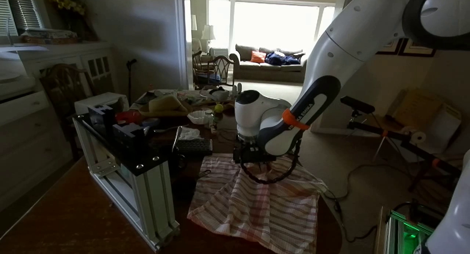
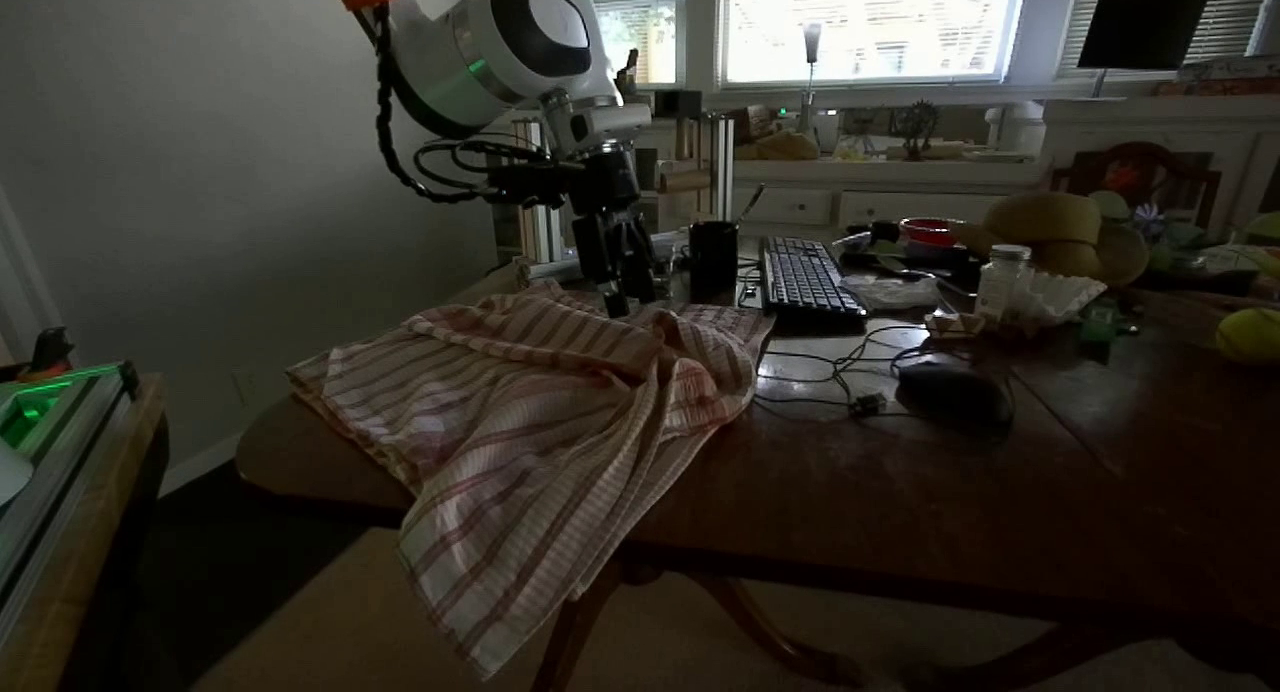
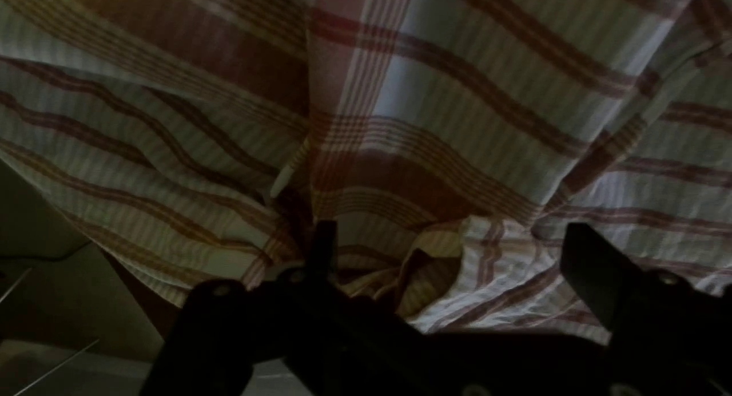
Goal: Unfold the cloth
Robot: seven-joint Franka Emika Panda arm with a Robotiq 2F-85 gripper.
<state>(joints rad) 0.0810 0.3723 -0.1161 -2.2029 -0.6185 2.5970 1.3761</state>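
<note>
One limp cloth (image 2: 540,432), part spread

Lies rumpled on worktop (image 2: 880,492), a corner (image 2: 490,637) hanging off its edge. Tool (image 3: 452,229) above, jaws wide apart, gripping nothing. Probably light, bunches easily; likeliest pinch: puckered fold (image 3: 500,253) showing between them.

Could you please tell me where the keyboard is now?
In an exterior view, the keyboard lies on the table, right of centre, with the black cup close on its left and the cloth at lower left.
</note>
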